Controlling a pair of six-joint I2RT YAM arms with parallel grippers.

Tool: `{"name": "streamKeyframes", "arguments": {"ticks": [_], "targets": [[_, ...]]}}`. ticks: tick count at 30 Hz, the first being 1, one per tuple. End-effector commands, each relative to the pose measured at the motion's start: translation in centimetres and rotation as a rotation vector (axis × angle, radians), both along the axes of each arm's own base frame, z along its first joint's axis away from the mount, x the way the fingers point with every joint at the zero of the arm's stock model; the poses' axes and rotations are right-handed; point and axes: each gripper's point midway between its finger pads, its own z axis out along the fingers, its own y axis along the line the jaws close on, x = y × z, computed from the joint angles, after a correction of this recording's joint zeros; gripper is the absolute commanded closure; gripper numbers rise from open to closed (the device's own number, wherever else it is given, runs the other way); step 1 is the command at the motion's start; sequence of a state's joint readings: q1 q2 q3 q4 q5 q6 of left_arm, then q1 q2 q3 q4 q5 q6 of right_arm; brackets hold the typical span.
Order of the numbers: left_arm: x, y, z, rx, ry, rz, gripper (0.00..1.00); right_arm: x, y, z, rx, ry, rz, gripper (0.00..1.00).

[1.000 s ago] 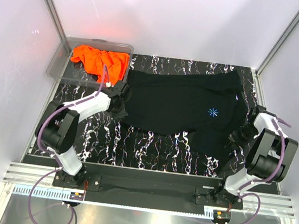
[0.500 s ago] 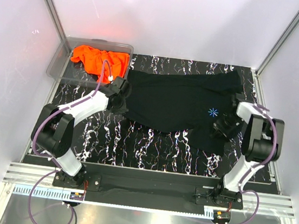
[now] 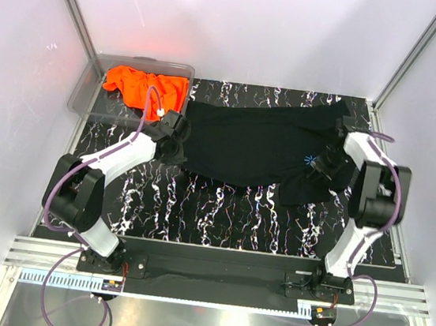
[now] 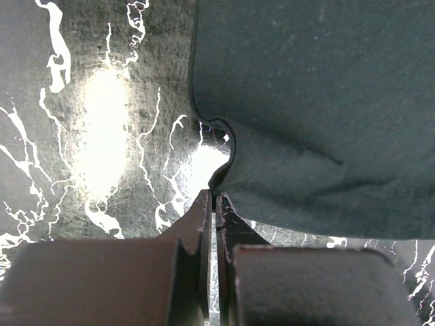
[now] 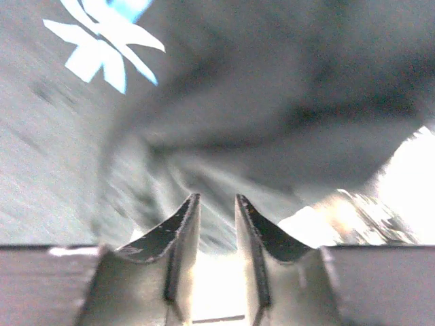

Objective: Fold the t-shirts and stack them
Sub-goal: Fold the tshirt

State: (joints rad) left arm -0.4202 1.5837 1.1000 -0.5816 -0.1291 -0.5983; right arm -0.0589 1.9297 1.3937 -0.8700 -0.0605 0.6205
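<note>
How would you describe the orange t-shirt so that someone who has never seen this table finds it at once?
Look at the black marbled table and go to its far left corner, where a clear plastic bin stands. The orange t-shirt lies crumpled inside it. It is the only bright cloth; the black t-shirt is spread on the table itself.

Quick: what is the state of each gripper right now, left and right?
Left gripper: closed, pinching the edge of the black t-shirt.
Right gripper: open over the same black t-shirt, fingers slightly apart.
</note>
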Motion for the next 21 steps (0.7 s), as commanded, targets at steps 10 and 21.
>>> {"name": "streamKeyframes", "arguments": {"ticks": [10,21], "targets": [[1.3,-1.2,1.5,-0.036,-0.055,-0.063,1.0,-8.6,-5.5,2.7,-0.125,-0.001,0.032,0.61],[0.8,-1.0,1.6,-0.035,-0.056,-0.075,1.0,-6.7,-6.6,-0.5,-0.137,0.013,0.04,0.51]]}}
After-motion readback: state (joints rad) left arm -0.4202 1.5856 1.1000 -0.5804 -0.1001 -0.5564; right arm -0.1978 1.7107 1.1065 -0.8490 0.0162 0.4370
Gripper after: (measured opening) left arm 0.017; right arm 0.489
